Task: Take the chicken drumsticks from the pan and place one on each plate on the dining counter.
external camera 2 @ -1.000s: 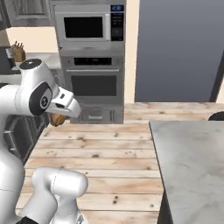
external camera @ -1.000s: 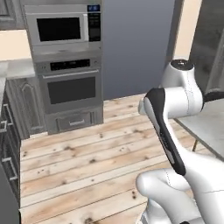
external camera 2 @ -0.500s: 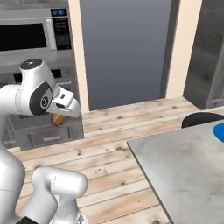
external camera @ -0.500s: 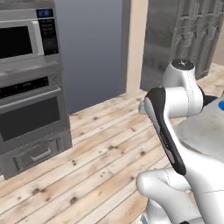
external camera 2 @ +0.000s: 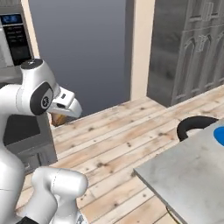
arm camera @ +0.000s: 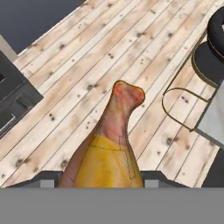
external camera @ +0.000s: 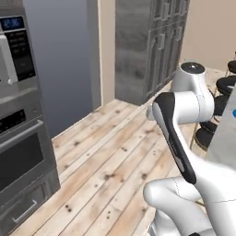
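Observation:
My gripper (arm camera: 106, 176) is shut on a chicken drumstick (arm camera: 111, 144), golden at the plump end, its reddish bone end pointing away over the wooden floor. From the right base view the drumstick (external camera 2: 58, 119) peeks out under the gripper (external camera 2: 62, 114), held high left of the dining counter (external camera 2: 192, 170). A sliver of the blue plate (external camera 2: 220, 135) lies at that counter's right edge. The counter (external camera: 227, 138) also runs along the right of the left base view. The pan, the other drumstick and the pale plate are out of view.
Black bar stools (external camera 2: 197, 124) (external camera: 226, 85) stand along the counter, one with a wire frame (arm camera: 188, 105) below the hand. A wall oven (external camera: 18, 152) is on the left, tall grey cabinets (external camera 2: 188, 48) behind. Wooden floor (external camera: 106, 156) lies between.
The base has turned right: ovens slid off to the left, the cabinets, stools and blue plate came into view. The drumstick stays held in the gripper.

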